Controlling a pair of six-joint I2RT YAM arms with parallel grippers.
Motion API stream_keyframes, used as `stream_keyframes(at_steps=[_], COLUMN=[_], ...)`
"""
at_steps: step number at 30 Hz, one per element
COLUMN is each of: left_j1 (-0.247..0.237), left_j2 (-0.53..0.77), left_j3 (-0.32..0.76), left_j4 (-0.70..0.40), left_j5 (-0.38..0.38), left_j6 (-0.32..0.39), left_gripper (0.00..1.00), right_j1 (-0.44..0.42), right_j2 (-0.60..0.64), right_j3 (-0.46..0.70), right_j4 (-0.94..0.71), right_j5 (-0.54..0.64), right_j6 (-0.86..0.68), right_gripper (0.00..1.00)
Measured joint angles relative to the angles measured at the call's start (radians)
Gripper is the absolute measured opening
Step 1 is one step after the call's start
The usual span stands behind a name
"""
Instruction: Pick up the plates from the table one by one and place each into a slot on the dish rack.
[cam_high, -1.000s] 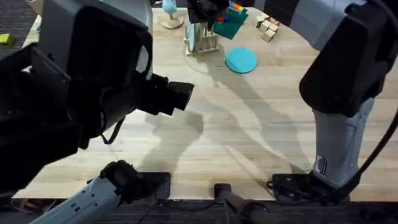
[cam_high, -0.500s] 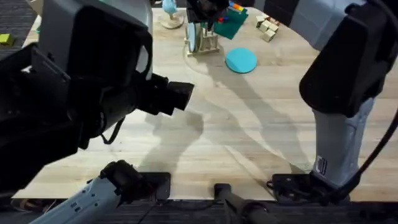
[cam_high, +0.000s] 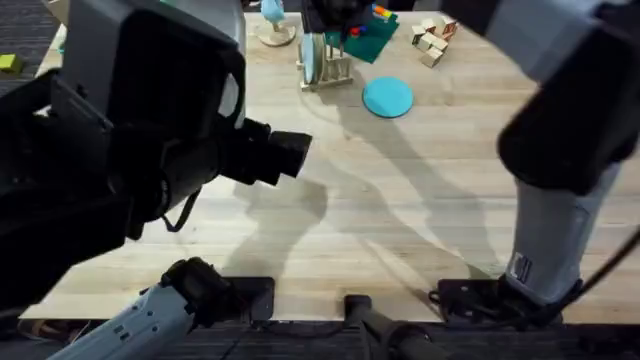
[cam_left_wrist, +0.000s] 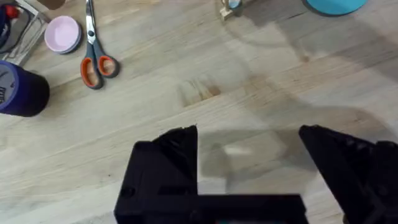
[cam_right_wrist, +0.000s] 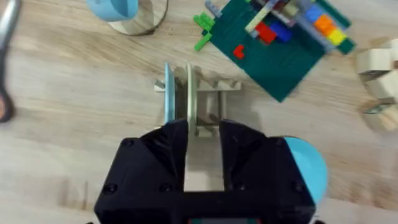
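Observation:
The dish rack stands at the far side of the table, also in the overhead view. Two thin plates stand on edge in it: a pale blue one and a cream one. My right gripper hovers just above the rack, open, its black fingers straddling the cream plate's edge without touching it. A bright blue plate lies flat on the table right of the rack, partly hidden behind the gripper. My left gripper hangs wide open over bare wood, holding nothing.
A green tray of coloured blocks and loose wooden blocks sit behind the rack. Orange-handled scissors, a pink dish and a dark purple cup lie off to the left. The left arm looms large over the left half.
The right arm's upper part has swung to the right and its gripper has drawn slightly back from the rack. The left arm and the blue plate on the table have not moved.

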Motion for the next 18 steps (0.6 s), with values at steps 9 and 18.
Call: stream_keyframes(at_steps=[9, 18], left_j1=[0.0, 0.0], left_j2=[0.0, 0.0], left_j3=[0.0, 0.0], left_j4=[0.0, 0.0], left_j5=[0.0, 0.0], left_j6=[0.0, 0.0], left_gripper=[0.993, 0.993], right_j1=[0.0, 0.0], right_j2=[-0.225, -0.354], right_j3=[0.001, 0.002], right_j4=[-0.175, -0.417], right_j5=[0.001, 0.001], right_j6=[-0.036, -0.081], right_gripper=[0.505, 0.994])
